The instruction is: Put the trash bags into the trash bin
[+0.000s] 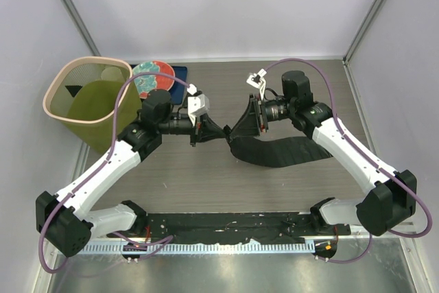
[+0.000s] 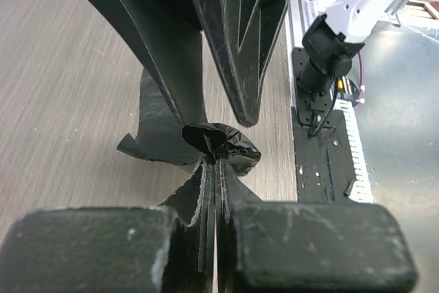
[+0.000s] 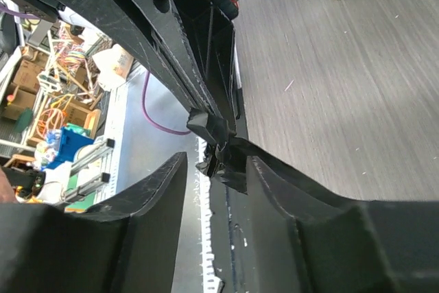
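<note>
Desk (image 1: 192,183): grey wood-grain top. Clock directions are read from the overhead view, with 12 o'clock away from the arm bases.
Trash bin (image 1: 99,104): stands upright at the 10 o'clock corner of the desk with its mouth open upward.
Trash bag (image 1: 281,150): outside the bin, near the middle of the desk. Its long axis runs from 9 to 3 o'clock. Most of it lies flat under the right forearm, and its 9 o'clock end is bunched up and held off the desk.
Plate (image 1: 152,77): just beside the bin, at 3 o'clock from its rim.
Left fingers (image 1: 221,132): together, clamped on the bunched end of the trash bag. In the left wrist view the film is sandwiched between them.
Right fingers (image 1: 239,128): apart, facing the left fingers tip to tip and straddling the same bunch from the 3 o'clock side. Whether they touch the film cannot be told.
Deciding relation: the trash bin lies at 10 o'clock from the pinch, well apart from it and on the left arm's side, so the left arm is nearer. The bag's loose length trails the opposite way, toward 3 o'clock.
Judgement: a carry toward the bin would probably drag the tail behind, so the bunch likely needs to go high over the rim.
</note>
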Controlling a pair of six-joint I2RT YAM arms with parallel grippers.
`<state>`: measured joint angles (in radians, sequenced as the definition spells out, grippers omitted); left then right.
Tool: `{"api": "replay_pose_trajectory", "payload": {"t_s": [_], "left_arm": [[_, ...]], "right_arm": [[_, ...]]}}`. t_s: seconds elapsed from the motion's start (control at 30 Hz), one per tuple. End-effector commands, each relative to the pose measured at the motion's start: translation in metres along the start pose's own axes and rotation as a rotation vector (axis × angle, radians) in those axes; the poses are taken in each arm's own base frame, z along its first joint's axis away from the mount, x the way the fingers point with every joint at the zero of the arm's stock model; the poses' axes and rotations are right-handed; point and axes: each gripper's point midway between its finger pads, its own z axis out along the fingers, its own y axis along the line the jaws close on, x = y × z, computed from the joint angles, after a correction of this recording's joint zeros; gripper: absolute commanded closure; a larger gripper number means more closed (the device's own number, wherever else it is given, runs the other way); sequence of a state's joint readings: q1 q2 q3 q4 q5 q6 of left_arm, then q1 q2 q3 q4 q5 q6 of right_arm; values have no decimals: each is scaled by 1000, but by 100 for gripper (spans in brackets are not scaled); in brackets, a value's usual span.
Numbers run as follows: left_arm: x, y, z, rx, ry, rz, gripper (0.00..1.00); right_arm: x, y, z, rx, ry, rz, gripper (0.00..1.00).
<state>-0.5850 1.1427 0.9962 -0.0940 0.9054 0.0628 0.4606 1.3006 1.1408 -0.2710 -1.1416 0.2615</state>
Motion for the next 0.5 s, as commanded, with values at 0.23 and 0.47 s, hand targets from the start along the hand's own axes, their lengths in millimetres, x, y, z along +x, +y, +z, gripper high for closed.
{"api": "replay_pose_trajectory", "payload": {"t_s": [0.23,0.47], "left_arm": [[-5,-4,-3,5,23,-21,100],[-4,2,1,-9,31,-49,100]], "right_arm": [[-33,17,-8,97,-49,-141,56],[-22,13,-1,175,-11,-157,77]]}}
